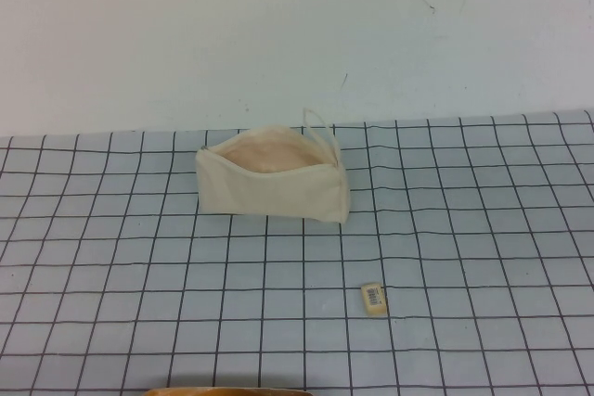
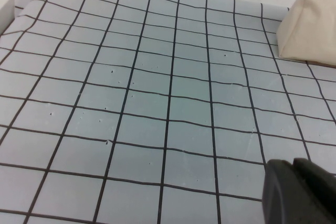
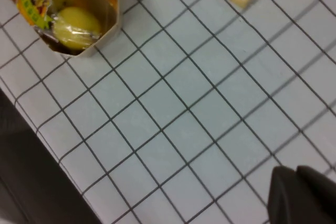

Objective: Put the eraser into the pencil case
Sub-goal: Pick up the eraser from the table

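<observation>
eraser [image 1: 371,298]: tiny thing lying flat on the grid mat [image 1: 111,257], label up, nearer the robot than the pencil case [image 1: 271,184] and a bit to its right, well apart from it.
pencil case: sits near the mat's far edge, mouth gaping upward with the pinkish lining showing, loop strap [image 1: 317,123] at its far right end.
left gripper [image 2: 302,192]: only a dark corner of it shows in its own wrist view, over bare mat with the case off to one side. Can't tell if the fingers are apart or together.
right gripper [image 3: 304,195]: same deal, just a dark chunk, eraser far across the frame. Can't tell its fingers either.
what could go wrong: I'd guess the eraser skids or flips when pinched, being so small and flat. The soft pouch could also sag shut or slide if bumped on the drop.
edges: the mat's near edge is close to a basket [image 3: 107,11] of yellow wrapped items [image 3: 79,24].
open room: loads of bare mat around the eraser on every side.
</observation>
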